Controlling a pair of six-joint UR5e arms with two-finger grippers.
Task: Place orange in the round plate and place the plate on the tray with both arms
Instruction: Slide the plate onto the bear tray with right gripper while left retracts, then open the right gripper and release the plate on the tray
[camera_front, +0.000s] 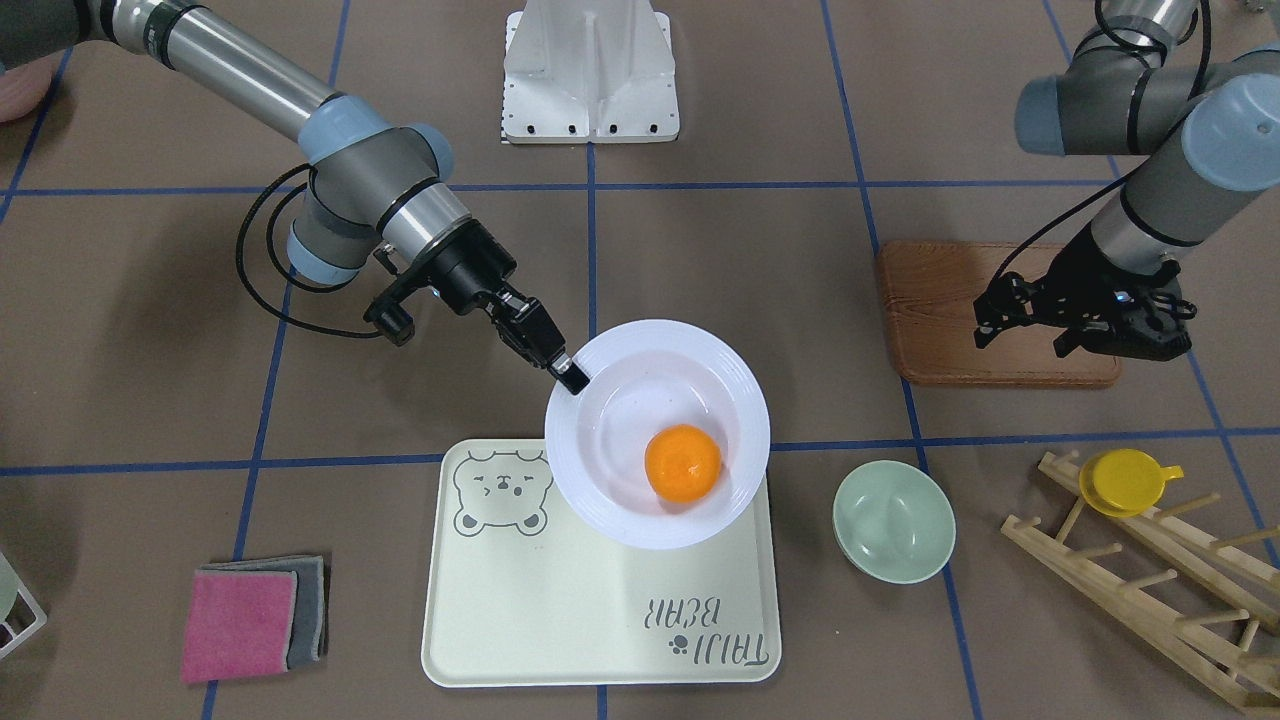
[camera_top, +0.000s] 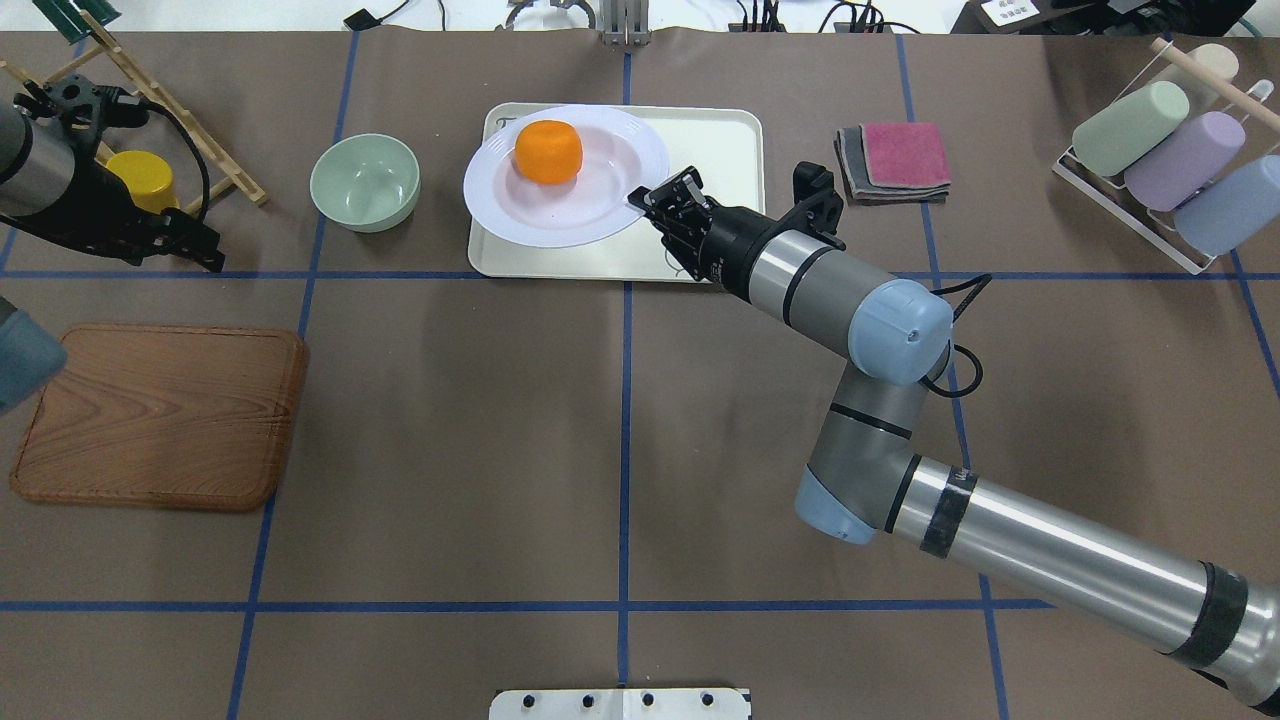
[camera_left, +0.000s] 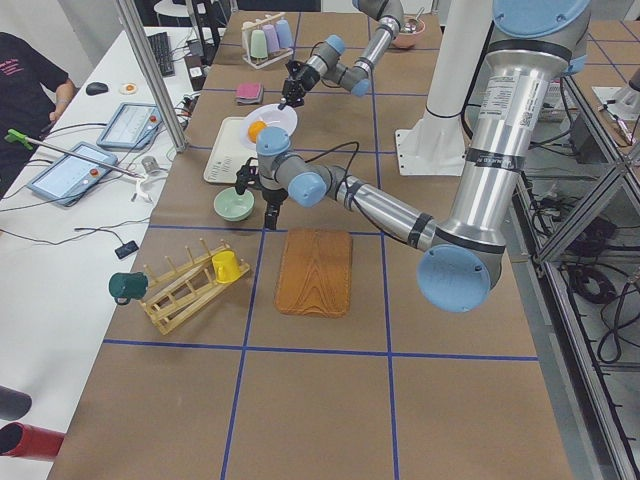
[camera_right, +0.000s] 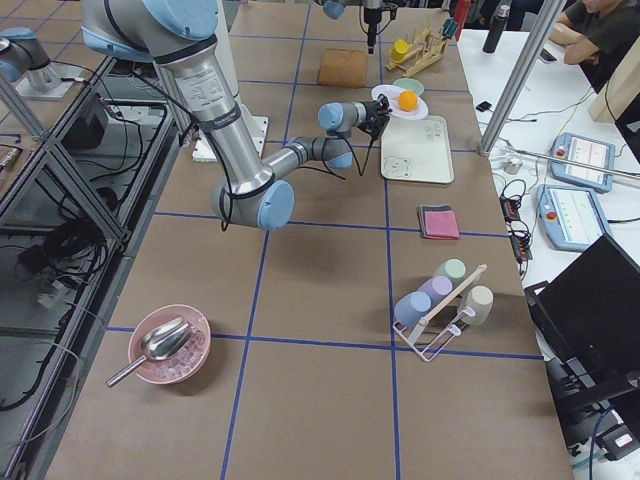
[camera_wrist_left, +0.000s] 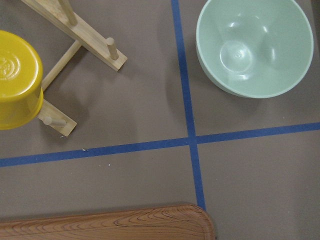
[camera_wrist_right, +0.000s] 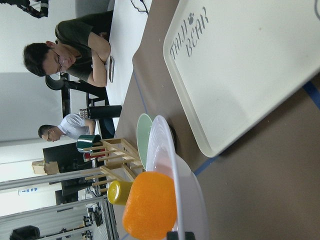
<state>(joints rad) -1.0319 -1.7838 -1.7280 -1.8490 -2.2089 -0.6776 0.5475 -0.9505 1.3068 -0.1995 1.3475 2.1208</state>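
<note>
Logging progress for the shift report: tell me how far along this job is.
Done: the orange sits in the round plate. In hand: the right gripper pinches the plate's rim, holding it over the tray corner, apparently lifted. To do: lower and release it. The left gripper hangs apart, near the wooden board.

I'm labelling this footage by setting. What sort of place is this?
Likely a robotics lab: the left arm and right arm work a tape-gridded table, with control tablets alongside.

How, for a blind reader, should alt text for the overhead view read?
The right arm's black end effector grips the rim of a glossy white round plate holding a small round orange fruit, overlapping a cream rectangular tray. The left end effector hangs at the view's left edge.
</note>
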